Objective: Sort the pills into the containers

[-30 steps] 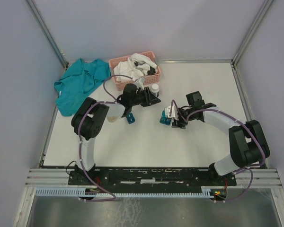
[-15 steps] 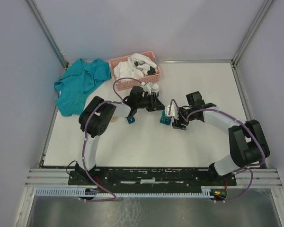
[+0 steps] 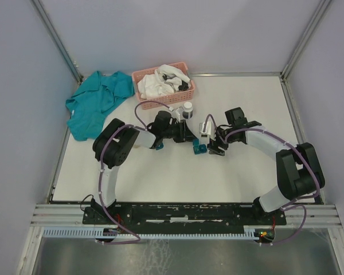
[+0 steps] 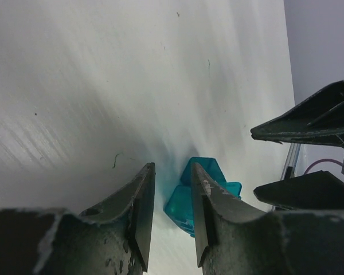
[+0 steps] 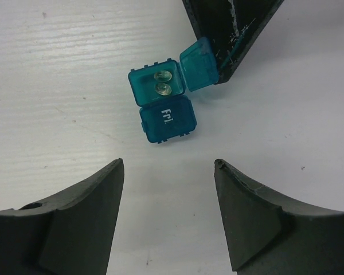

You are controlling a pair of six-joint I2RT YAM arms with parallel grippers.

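Observation:
A teal container (image 5: 159, 86) lies on the white table with its lid (image 5: 167, 118) marked "Fri" closed and another lid folded open. Two pale pills (image 5: 160, 82) lie in its compartment. It also shows in the top view (image 3: 199, 149) and the left wrist view (image 4: 189, 200). My left gripper (image 4: 173, 167) has its jaws a narrow gap apart with part of the container showing between them. One fingertip (image 5: 229, 34) rests against the open lid. My right gripper (image 5: 168, 162) is partly open and empty, just short of the container. A second teal container (image 3: 159, 145) lies under the left arm.
A white bottle (image 3: 187, 109) stands behind the grippers, in front of a pink lattice basket (image 3: 160, 102) with white cloth. A teal cloth (image 3: 97, 100) lies at the back left. The right gripper's fingers (image 4: 309, 123) show close beside the left one.
My left gripper has swung toward me and down from near the bottle to the container at the right gripper. The right gripper has barely moved.

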